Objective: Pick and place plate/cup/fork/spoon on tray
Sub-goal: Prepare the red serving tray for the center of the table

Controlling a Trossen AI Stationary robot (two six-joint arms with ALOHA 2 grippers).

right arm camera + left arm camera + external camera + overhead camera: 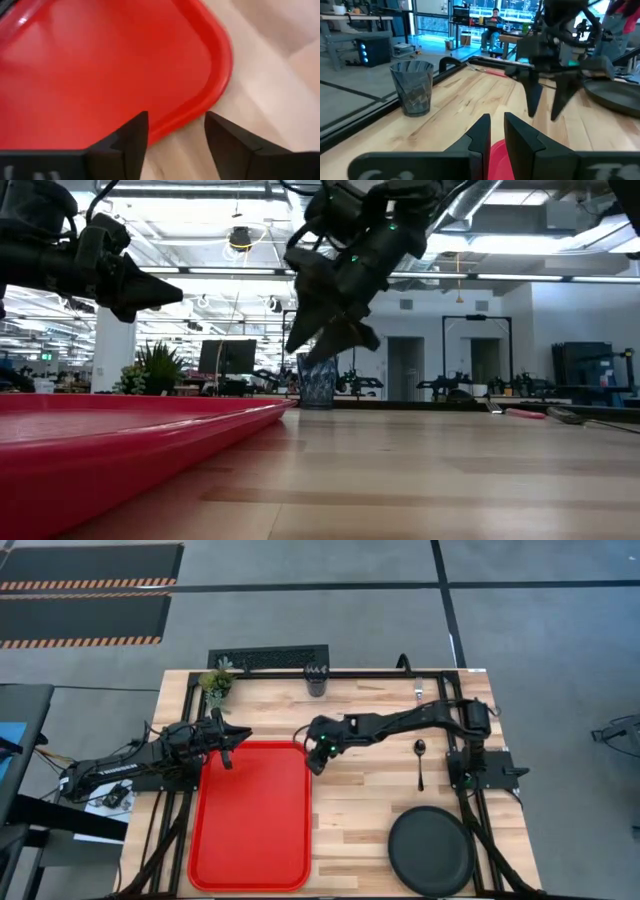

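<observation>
Above the red tray's (pixel 250 815) far right corner the right gripper (pixel 318 758) is held spread and empty, the left gripper (pixel 227 748), nearly closed and holding nothing, is poised over its far left corner, and the plate (pixel 431 851) is seen near the bench's near right corner.

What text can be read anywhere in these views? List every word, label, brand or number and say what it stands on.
White lettering on the left dark robot arm: too small to read in the high view.
White marks on the left gripper's dark body: cut off, unreadable.
Bright red rectangular plastic tray, round matte black plate, pale wooden table: no text.
</observation>
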